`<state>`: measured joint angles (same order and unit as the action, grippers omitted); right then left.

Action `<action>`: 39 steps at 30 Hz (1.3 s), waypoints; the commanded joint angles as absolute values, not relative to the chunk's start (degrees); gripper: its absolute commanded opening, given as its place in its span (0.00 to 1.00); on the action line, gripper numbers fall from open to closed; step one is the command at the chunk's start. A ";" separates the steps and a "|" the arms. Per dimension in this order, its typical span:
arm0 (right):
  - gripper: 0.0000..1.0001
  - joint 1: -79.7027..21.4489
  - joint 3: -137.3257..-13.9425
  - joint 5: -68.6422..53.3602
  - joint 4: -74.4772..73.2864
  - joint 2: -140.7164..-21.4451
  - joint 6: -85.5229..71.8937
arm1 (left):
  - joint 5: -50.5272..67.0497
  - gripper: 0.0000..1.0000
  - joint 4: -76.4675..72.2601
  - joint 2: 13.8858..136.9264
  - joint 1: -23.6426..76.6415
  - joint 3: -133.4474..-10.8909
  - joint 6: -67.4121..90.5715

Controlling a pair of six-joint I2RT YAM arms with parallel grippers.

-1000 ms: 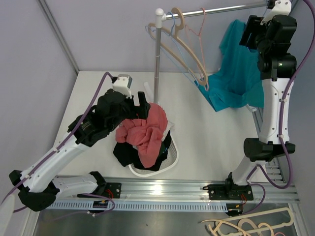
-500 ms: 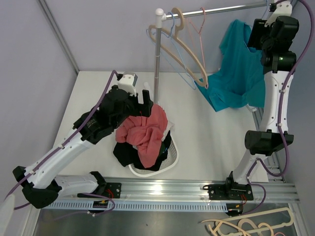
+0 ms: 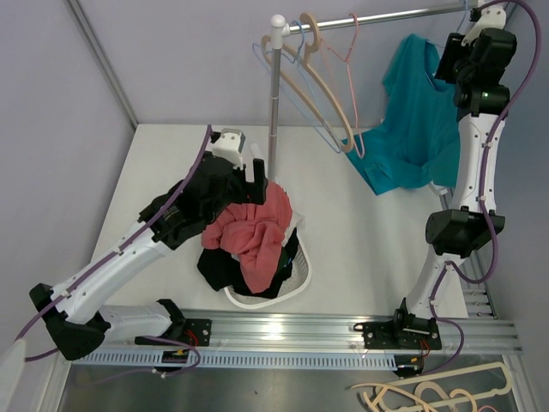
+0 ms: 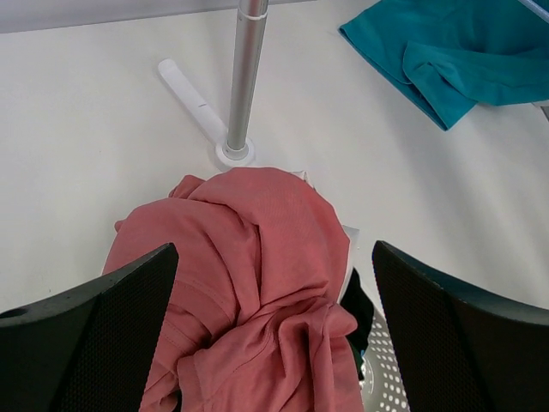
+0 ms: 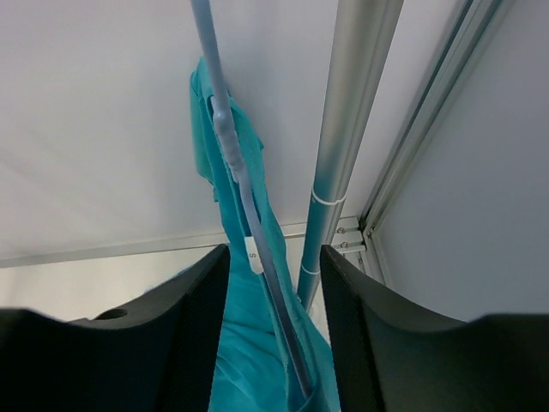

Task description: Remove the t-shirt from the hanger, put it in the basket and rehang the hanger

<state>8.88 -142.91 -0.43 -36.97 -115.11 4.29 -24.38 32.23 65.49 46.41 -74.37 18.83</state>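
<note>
The teal t-shirt [image 3: 416, 129] hangs from a light-blue hanger [image 5: 236, 172] at the right end of the rail, and its hem trails on the table [image 4: 455, 60]. My right gripper [image 3: 453, 58] is up by the shirt's collar. In the right wrist view the right gripper [image 5: 274, 257] is open. The hanger's arm and a fold of teal cloth [image 5: 232, 343] run between the jaws, with a gap on each side. My left gripper [image 3: 253, 172] is wide open above a pink shirt [image 4: 249, 257] and holds nothing.
A rail [image 3: 377, 17] on an upright pole [image 3: 274, 103] carries several empty hangers [image 3: 326, 86]. A white basket [image 3: 296, 287] holds the pink shirt and a black garment [image 3: 219, 266]. A frame post [image 5: 343, 146] stands right behind the hanger. Spare hangers [image 3: 429, 395] lie at the front right.
My right gripper has come down and its jaws have narrowed around the hanger. The left arm has shifted slightly back and to the right over the basket.
</note>
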 commanded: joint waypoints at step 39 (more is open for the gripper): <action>0.00 8.71 -138.18 -15.03 -28.83 -103.11 -10.72 | -26.78 0.99 26.56 59.24 49.11 -70.49 13.55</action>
